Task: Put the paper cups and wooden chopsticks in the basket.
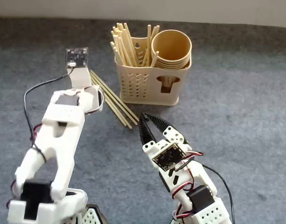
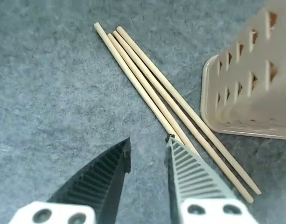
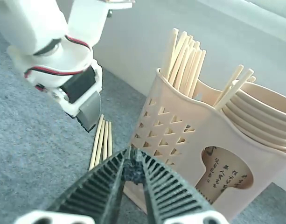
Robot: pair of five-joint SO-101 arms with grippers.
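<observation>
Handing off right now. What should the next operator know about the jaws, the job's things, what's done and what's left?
Left gripper: jaws open, empty, poised over the loose chopsticks lying beside the basket.
Right gripper: jaws shut, empty, close to the basket's front.
Done: cups stacked in the basket, with a bundle of chopsticks standing next to them.
Left: the loose chopsticks.

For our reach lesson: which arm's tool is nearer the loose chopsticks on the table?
Left. The left tool is directly over the loose chopsticks; the right tool sits apart, off their ends.
</observation>
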